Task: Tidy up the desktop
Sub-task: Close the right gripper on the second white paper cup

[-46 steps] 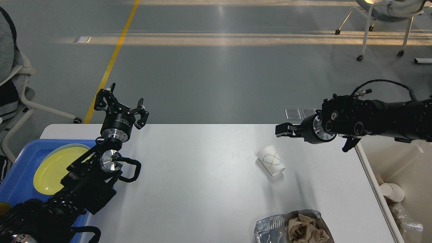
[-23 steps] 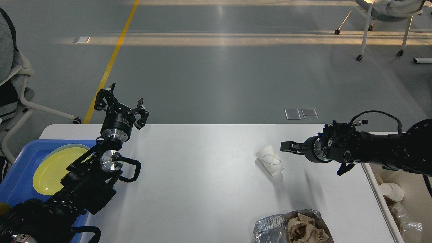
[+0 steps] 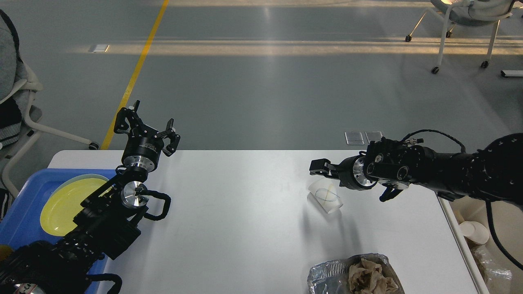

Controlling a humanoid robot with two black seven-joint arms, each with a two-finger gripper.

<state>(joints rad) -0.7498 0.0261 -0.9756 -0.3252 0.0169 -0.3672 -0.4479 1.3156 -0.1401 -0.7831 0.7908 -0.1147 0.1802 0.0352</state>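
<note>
The white desktop (image 3: 245,228) fills the lower half of the head view. A white paper cup (image 3: 325,197) lies on its side right of the middle. My right gripper (image 3: 318,168) reaches in from the right and hovers just above the cup's far end. It is seen side-on and dark, so its fingers cannot be told apart. My left gripper (image 3: 148,123) is raised over the desktop's far left corner, fingers spread, holding nothing.
A blue tray (image 3: 24,212) with a yellow plate (image 3: 69,204) sits at the left edge. A foil container (image 3: 327,274) of crumpled brown paper (image 3: 369,277) rests at the front edge. A cream bin (image 3: 494,192) with used cups (image 3: 476,232) stands to the right.
My right arm has dropped from its raised position and swung left, bringing its gripper from right of the cup to just above it. The left arm has not moved.
</note>
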